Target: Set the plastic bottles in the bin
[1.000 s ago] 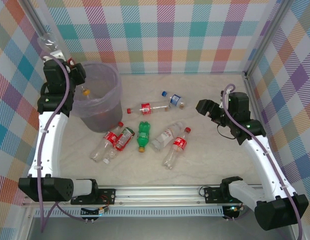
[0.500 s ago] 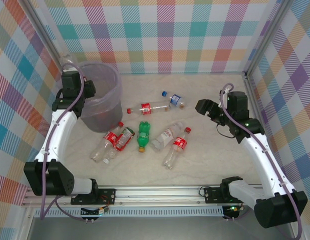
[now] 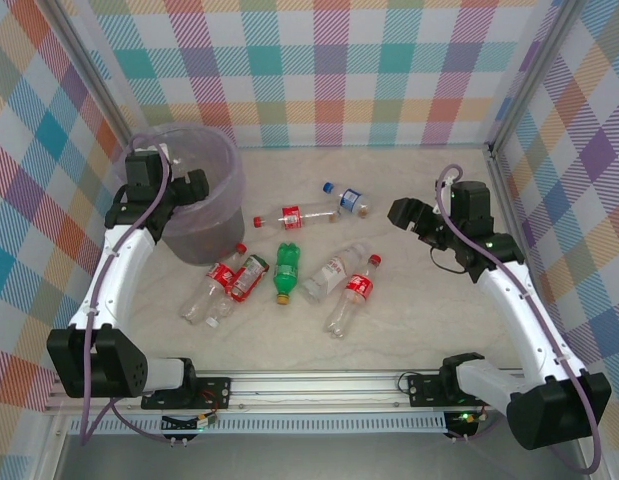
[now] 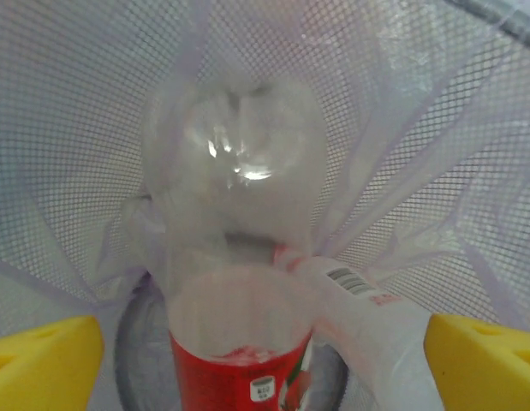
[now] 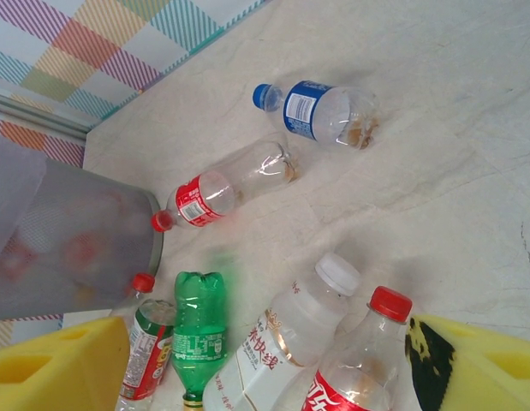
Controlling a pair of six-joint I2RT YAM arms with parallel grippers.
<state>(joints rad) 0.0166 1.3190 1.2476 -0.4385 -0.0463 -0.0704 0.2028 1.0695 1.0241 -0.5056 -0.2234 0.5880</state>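
Two plastic bottles (image 4: 239, 360) are inside the bag-lined mesh bin (image 4: 68, 128).

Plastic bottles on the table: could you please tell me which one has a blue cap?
The clear plastic bottle lying farthest from the arm bases; it alone also wears a blue label.
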